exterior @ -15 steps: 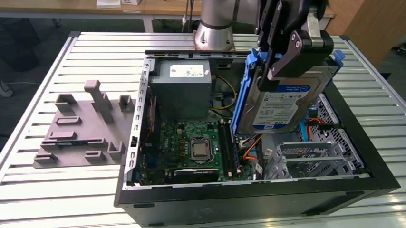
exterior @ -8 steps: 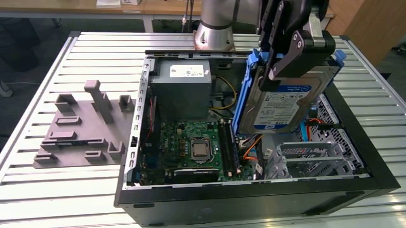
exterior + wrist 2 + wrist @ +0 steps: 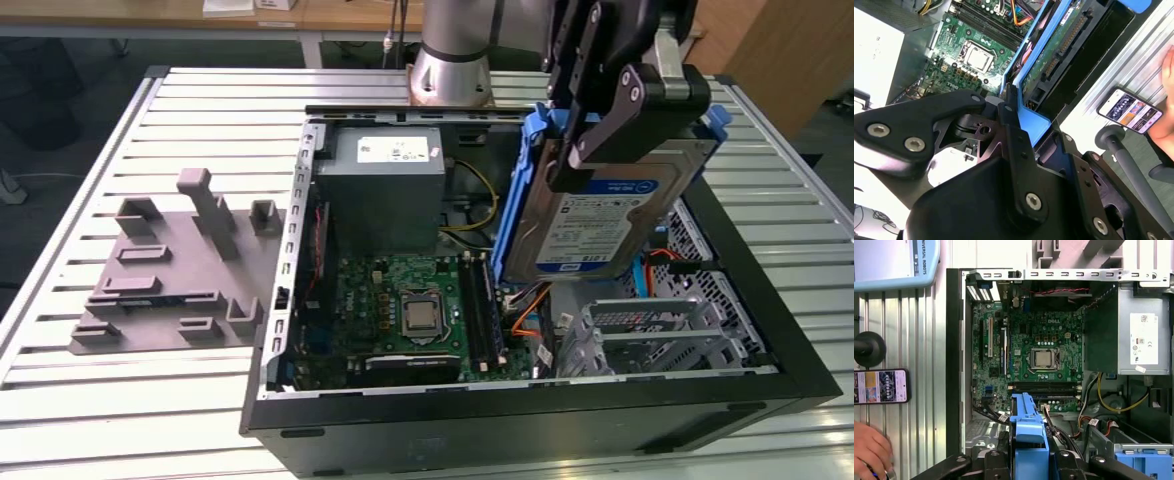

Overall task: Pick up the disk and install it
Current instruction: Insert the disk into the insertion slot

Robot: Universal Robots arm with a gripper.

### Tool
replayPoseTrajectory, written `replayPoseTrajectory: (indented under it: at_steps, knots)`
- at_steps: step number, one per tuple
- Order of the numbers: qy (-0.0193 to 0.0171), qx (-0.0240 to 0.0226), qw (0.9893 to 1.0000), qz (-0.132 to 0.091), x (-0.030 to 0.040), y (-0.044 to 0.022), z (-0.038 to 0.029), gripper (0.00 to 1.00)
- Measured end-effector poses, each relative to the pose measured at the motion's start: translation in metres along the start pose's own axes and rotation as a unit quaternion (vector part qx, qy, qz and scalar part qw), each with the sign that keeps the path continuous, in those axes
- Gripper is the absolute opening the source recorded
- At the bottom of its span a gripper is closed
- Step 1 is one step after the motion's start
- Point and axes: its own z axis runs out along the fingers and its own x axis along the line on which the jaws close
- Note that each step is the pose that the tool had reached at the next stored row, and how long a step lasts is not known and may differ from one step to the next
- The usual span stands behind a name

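Exterior view: my end effector (image 3: 601,120) is clamped on the disk (image 3: 607,215), above the open computer case (image 3: 534,425); stiff, heavy-looking, best gripped by its blue bracket (image 3: 534,150).

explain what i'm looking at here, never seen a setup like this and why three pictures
It is a robot arm working over an open computer case on a slatted metal table. One picture comes from a camera off the arm; the two wrist views come from cameras riding near its wrist. Its hand is shut on the disk, a hard drive in a blue bracket, held tilted above the case. A grey parts fixture lies beside the case. In the first wrist view, a phone and a person's hand rest on the table.
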Motion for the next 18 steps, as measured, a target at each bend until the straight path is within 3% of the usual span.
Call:
replayPoseTrajectory:
  at_steps: [18]
  knots:
    - [0.0000,0.0000,1.0000,0.000,-0.0001,-0.0045,0.0000,0.36]
